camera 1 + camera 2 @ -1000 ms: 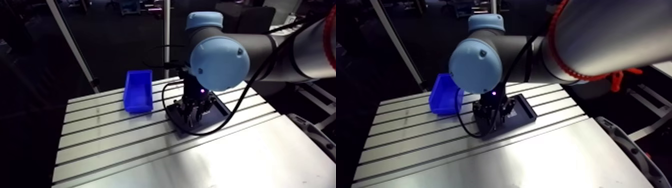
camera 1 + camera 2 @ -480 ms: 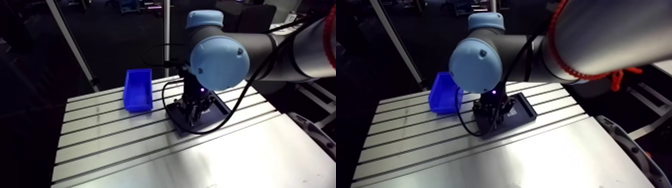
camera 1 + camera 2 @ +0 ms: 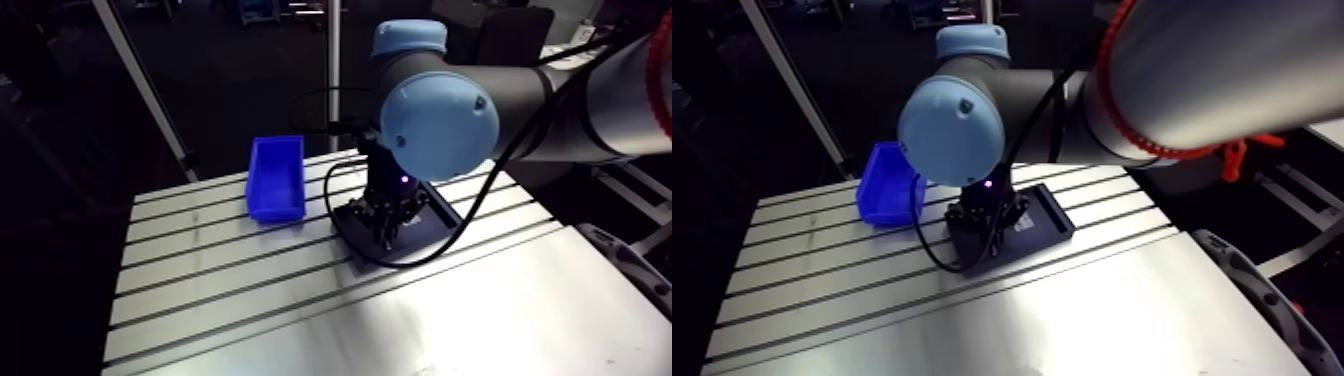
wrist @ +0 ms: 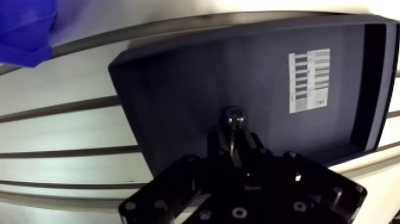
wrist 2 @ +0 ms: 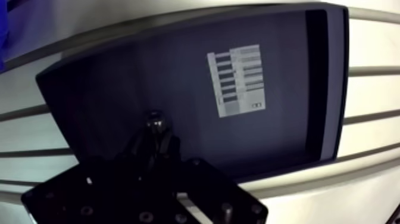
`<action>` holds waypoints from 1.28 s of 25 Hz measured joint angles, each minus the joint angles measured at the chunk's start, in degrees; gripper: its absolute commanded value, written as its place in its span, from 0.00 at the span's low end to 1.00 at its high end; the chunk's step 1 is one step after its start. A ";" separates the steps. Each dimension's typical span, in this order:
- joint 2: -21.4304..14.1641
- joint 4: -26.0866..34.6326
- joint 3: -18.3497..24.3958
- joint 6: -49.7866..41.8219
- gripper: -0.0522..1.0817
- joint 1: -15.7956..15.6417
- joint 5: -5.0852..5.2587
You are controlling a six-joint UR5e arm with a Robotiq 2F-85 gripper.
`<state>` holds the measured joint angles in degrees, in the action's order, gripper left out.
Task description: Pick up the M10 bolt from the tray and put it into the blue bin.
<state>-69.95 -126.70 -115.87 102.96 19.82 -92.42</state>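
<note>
The arm (image 3: pixel 560 95) looks like a fat round pipe, dark grey and a little shiny. The thickest pipe (image 3: pixel 1232 70), higher up, is silvery grey. Each joint is a big round drum with a light-blue cap (image 3: pixel 440 125) on it, like a lid on a jar. A smaller blue cap (image 3: pixel 408 38) sits at 11 o'clock from the big one. At 7 o'clock from the big cap, a tiny purple light (image 3: pixel 402 181) glows on the black wrist. The tool (image 4: pixel 233 122) is black all over. Its body is a chunky flat block dotted with small round screws (image 4: pixel 239 211). Two thin black fingers (image 4: pixel 223 143) stick out of its front.
</note>
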 measured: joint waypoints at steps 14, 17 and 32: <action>-0.06 0.06 0.32 0.00 0.75 0.04 0.00; -0.11 0.03 0.26 0.01 0.77 0.04 0.00; -0.62 -0.01 0.83 0.09 0.86 -0.02 0.02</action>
<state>-70.57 -126.71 -115.05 103.05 19.81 -92.40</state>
